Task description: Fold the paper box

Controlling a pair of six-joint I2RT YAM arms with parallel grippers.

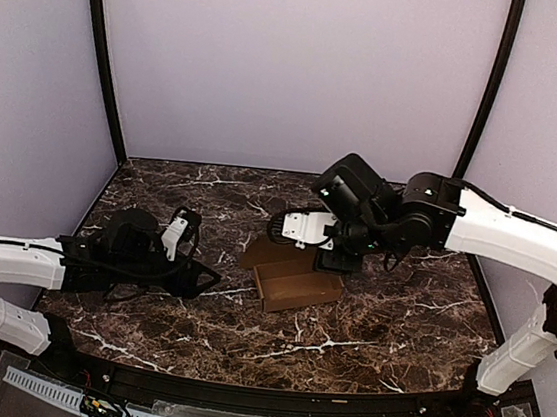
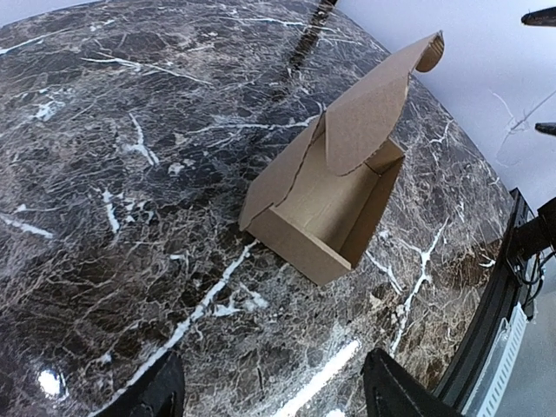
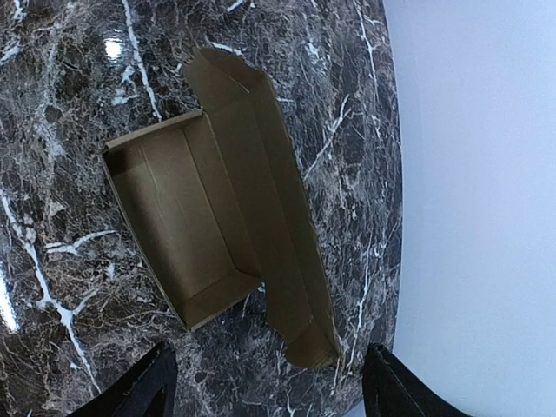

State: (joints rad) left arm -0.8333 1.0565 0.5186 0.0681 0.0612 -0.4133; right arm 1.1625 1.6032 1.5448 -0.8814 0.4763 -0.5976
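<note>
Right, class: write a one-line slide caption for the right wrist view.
Brown paper box, walls up and lid open, on the marble table beneath the open right pincer.

The paper box (image 1: 295, 283) is showing plain brown cardboard, matt and faintly fibrous, creased along its folds. The counter (image 1: 159, 195) is looking like dark, white-veined marble, polished and throwing glossy highlights. The left arm (image 1: 11, 261) and right arm (image 1: 517, 236) are wearing smooth white and black plastic.
</note>
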